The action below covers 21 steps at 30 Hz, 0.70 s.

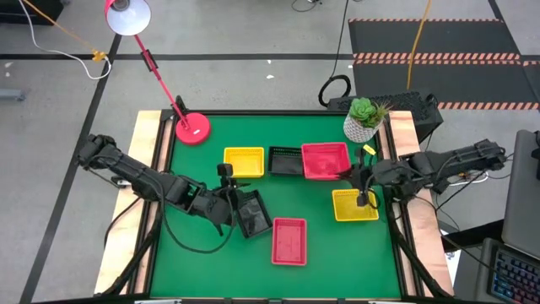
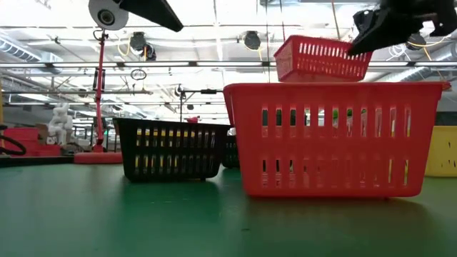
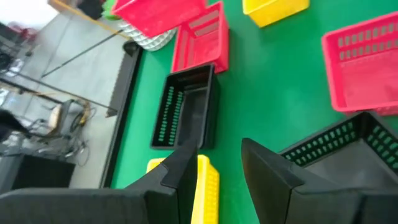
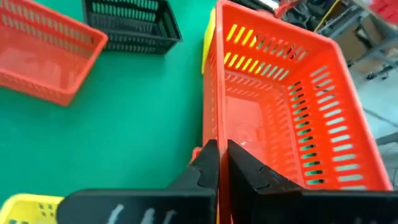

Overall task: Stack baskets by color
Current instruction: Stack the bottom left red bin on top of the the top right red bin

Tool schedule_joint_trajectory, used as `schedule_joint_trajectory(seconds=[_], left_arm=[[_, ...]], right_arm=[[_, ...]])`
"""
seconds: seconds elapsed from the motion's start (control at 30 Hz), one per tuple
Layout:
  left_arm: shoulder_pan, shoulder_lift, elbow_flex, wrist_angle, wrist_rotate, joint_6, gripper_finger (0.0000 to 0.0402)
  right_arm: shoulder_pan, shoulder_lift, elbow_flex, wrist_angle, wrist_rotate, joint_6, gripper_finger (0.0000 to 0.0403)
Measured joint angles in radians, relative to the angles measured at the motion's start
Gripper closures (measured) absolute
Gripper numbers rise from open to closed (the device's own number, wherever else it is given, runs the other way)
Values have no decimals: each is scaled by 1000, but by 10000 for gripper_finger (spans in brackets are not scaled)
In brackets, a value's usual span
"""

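Lifting one red basket point(image 1: 326, 160) clear of the tabletop point(image 1: 321, 253), the right claw point(image 1: 353, 173) has its two fingers pinched tight on the basket's near rim; the right wrist view shows them clamped over that wall, and the low view shows the basket hanging tilted in the air. My read: it is held by the rim so it can drop mouth-up into another red one. From the tabletop's centre it sits at about one o'clock, long axis running nine to three, mouth up.

Over on the left, the left claw point(image 1: 226, 201) hovers at about eight o'clock, just beside a black basket point(image 1: 252, 213). Its fingers stand partly apart, and I cannot tell whether they grip anything; the left wrist view shows a black slotted wall well below the fingers. That basket lies skewed, long axis roughly eleven to five, mouth up.

Another red basket point(image 1: 288, 241) rests flat at six o'clock, long axis twelve to six; the likely landing spot for the lifted one is a third red basket, beneath it. A second black basket point(image 1: 285, 160) sits at twelve, long axis nine to three, touching or nearly touching the red one beneath the lifted one. One yellow basket point(image 1: 244, 161) lies at eleven, another yellow basket point(image 1: 354, 205) at three, beneath the right arm, both long axis nine to three.

Whether any of these are already nested pairs, I cannot tell.
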Motion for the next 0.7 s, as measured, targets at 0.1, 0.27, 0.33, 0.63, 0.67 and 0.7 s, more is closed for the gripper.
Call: schedule_joint_trajectory(seconds=[0.1, 0.27, 0.33, 0.63, 0.67, 0.7], left_arm=[[21, 0, 0, 17, 45, 16, 275], [50, 0, 0, 18, 84, 29, 275], [57, 0, 0, 18, 86, 36, 275], [107, 0, 0, 19, 97, 61, 275], [114, 0, 0, 19, 113, 66, 275], [120, 0, 0, 19, 129, 71, 275]], right_arm=[[-42, 0, -15, -19, -21, -41, 399], [-102, -2, -67, -18, -24, -87, 399], [-127, -3, -86, -18, -45, -96, 399], [-262, -2, -119, -6, -149, -156, 399], [-272, 1, -119, 15, -162, -159, 399], [-280, 9, -119, 43, -175, -160, 399]])
